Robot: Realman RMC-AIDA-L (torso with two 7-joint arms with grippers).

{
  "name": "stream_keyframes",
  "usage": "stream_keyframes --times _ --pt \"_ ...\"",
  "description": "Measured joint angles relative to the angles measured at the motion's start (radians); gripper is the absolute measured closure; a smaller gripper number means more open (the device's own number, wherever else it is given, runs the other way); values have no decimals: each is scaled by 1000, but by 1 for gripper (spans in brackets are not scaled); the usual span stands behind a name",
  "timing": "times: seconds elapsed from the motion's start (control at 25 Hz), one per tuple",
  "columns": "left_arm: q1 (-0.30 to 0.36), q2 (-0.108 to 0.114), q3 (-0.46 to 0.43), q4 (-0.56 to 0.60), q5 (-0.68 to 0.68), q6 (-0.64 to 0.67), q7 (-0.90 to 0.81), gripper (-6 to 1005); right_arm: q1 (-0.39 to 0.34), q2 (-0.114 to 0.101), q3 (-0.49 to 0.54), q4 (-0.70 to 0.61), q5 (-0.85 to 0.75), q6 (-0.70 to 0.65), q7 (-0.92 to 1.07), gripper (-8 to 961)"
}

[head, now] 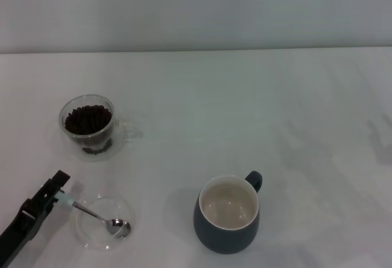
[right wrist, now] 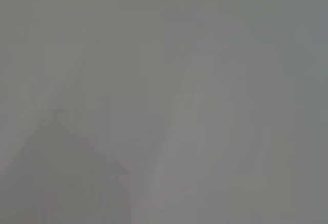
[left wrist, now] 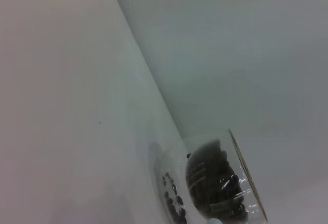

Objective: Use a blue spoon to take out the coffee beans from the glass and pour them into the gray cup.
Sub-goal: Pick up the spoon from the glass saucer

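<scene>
Left gripper (head: 61,195) open at blue spoon (head: 98,215) handle, bowl resting in clear dish (head: 86,237), apparently staged for scooping from glass (head: 89,124).

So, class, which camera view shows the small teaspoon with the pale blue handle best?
The head view: the whole small teaspoon with the pale blue handle shows, its metal bowl resting in the flat clear glass dish, its handle at the left end effector. The left wrist view catches only a pale sliver at its edge; the right wrist view shows none.
</scene>
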Motion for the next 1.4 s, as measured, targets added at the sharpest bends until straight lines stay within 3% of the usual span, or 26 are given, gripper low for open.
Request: stream_keyframes --times 0.64,0.84,1.28,1.4 --pt "3 2 -2 34 13 -43 -15 377 5 3 -2 6 0 0 4 605" --pt "1 2 -4 35 10 -65 -37 493 5 3 -2 15 2 -9 3 605" --pt "-10 3 0 61 20 -78 -44 846 6 3 -1 17 4 -13 -1 605" --pt "-11 3 0 62 21 -78 -42 855 6 3 1 17 6 -13 -1 605"
